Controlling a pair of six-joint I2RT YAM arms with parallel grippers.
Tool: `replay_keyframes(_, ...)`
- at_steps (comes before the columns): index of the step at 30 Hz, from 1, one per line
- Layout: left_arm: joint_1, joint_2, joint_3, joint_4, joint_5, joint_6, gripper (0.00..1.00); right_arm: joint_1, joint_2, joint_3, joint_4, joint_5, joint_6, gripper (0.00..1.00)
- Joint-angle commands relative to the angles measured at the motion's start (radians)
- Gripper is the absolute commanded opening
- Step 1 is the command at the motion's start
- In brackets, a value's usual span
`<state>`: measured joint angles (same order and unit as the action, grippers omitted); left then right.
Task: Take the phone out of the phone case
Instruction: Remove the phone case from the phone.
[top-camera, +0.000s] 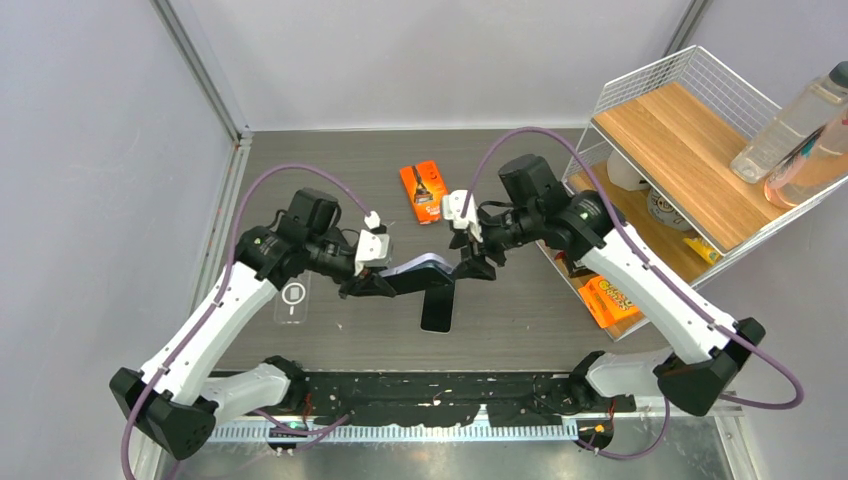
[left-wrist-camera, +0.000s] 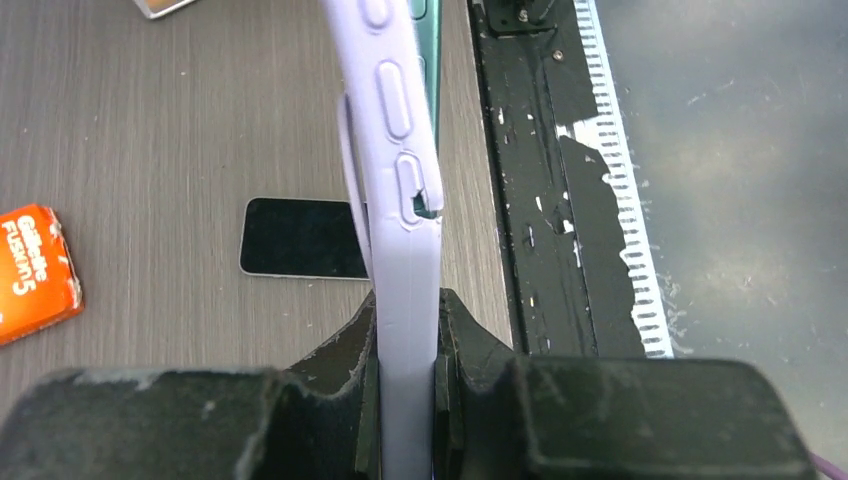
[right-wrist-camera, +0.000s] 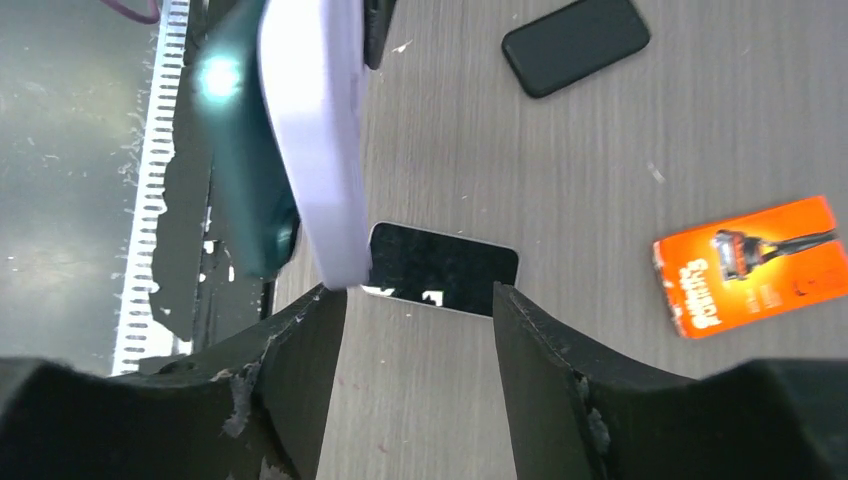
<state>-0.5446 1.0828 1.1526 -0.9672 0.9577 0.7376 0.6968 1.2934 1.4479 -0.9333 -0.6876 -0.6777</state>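
The lavender phone case (top-camera: 425, 268) hangs edge-up above the table, and my left gripper (top-camera: 385, 283) is shut on one end of it. In the left wrist view the case (left-wrist-camera: 400, 200) runs straight up from the pinching jaws of the left gripper (left-wrist-camera: 405, 310). The teal phone (right-wrist-camera: 235, 150) sits partly in the case (right-wrist-camera: 320, 130), with its near corner peeled out of the shell. My right gripper (right-wrist-camera: 420, 300) is open at the case's other end. Nothing is between its fingers, and the case corner just touches its left fingertip (right-wrist-camera: 320, 310).
A black phone (top-camera: 438, 305) lies flat on the table under the case. An orange razor box (top-camera: 423, 190) lies behind it and a clear case (top-camera: 293, 300) to the left. A wire shelf rack (top-camera: 690, 140) with bottles (top-camera: 790, 125) stands at the right.
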Motion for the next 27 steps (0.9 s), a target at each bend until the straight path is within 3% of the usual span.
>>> replay_keyframes(1, 0.041, -0.046, -0.001, 0.108, 0.062, -0.108, 0.0, -0.013, -0.097, 0.009, 0.023, -0.059, -0.113, 0.62)
replay_keyframes(10, 0.063, -0.048, -0.017, 0.187, 0.025, -0.181, 0.0, -0.013, -0.131, 0.086, -0.121, -0.123, -0.207, 0.61)
replay_keyframes(19, 0.062, -0.057, -0.012, 0.194, 0.015, -0.194, 0.0, -0.013, -0.066, 0.129, -0.097, -0.228, -0.149, 0.58)
replay_keyframes(27, 0.062, -0.06, -0.016, 0.209, 0.019, -0.205, 0.0, -0.013, -0.046, 0.11, -0.05, -0.226, -0.105, 0.55)
